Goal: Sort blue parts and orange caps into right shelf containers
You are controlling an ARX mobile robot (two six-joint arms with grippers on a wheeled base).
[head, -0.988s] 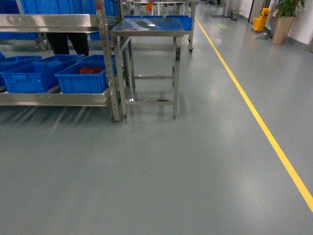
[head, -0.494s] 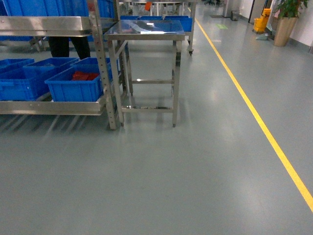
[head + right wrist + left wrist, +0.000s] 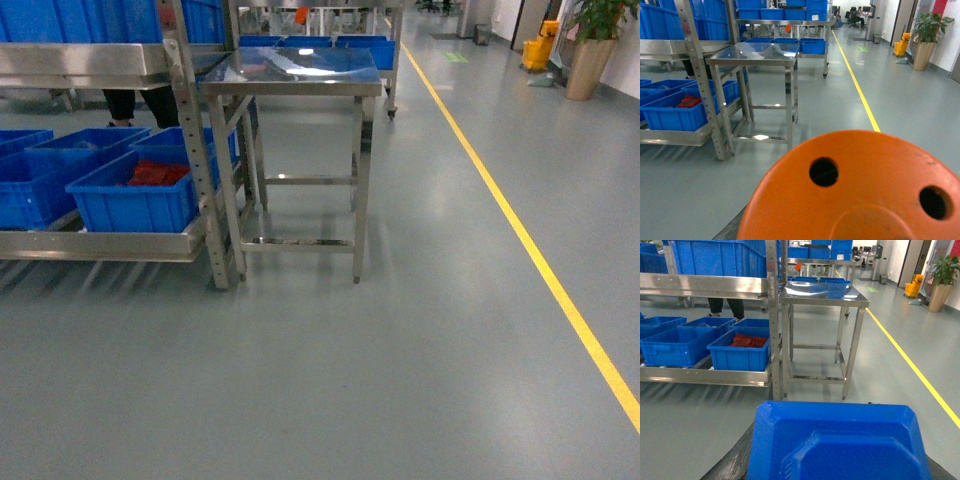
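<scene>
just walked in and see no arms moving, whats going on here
The robot faces a steel shelf rack and a small stainless steel table. A large blue moulded plastic part fills the left wrist view, and an orange round plastic piece with holes fills the right. Bright blue plastic bins sit on the lower shelf. Neither pincer shows.

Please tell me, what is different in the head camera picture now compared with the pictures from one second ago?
The view itself shifted: the steel table and the shelf rack slid lower and slightly left in the head view. The blue bin with red parts moved left as well. Nothing was grasped or released there; no arms appear. The yellow floor line and bins kept their arrangement.
</scene>
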